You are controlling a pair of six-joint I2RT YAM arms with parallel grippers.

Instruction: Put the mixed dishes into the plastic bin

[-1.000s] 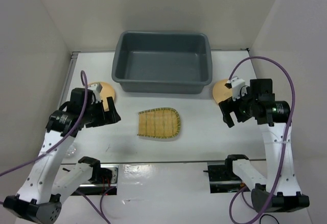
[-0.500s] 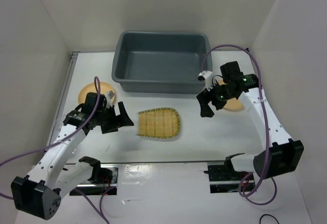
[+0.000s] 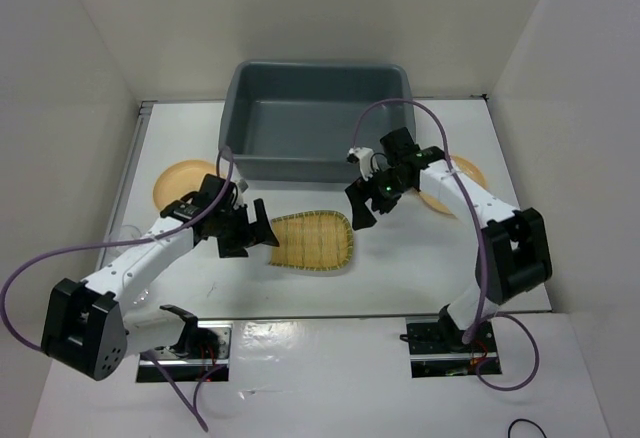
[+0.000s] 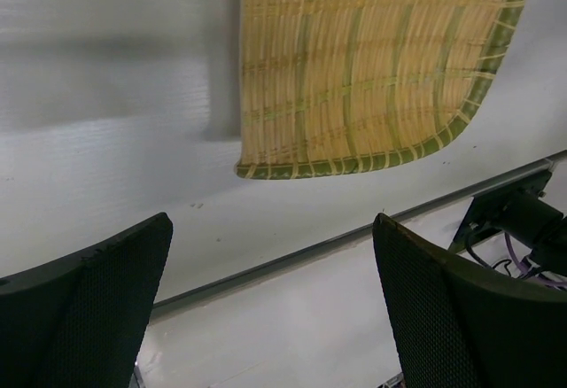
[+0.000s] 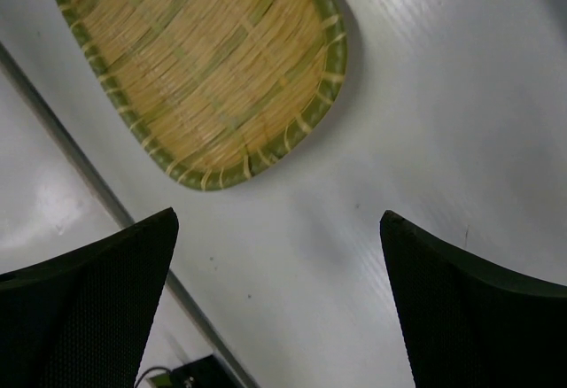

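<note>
**Operator:** Where is everything, biggest first?

**Robot:** The white table [image 3: 400, 268] carries it all. The plastic bin [image 3: 318, 163] stands at its far side, with the long side facing my bases. The bamboo tray [image 3: 312, 241] lies flat on the table in front of the bin and apart from it. From above, its rounded end points to my right. One yellow-orange plate [image 3: 178, 180] sits on the table near the bin's near-left corner. The other plate [image 3: 465, 172] sits to the bin's right, partly hidden behind my right arm.

**Operator:** And your grippers?

**Robot:** My left gripper [image 3: 256, 239] is just beside the tray's straight left end. My right gripper [image 3: 358, 208] is near the far corner of the rounded end. Both have their fingers spread wide with only bare table between them. In the left wrist view the tray [image 4: 372, 69] lies ahead of the left gripper [image 4: 275, 317], not between its fingers [image 4: 89, 299]. The right wrist view is alike: the tray [image 5: 204, 69] lies ahead of the right gripper [image 5: 279, 308]. Neither one touches the table.
</note>
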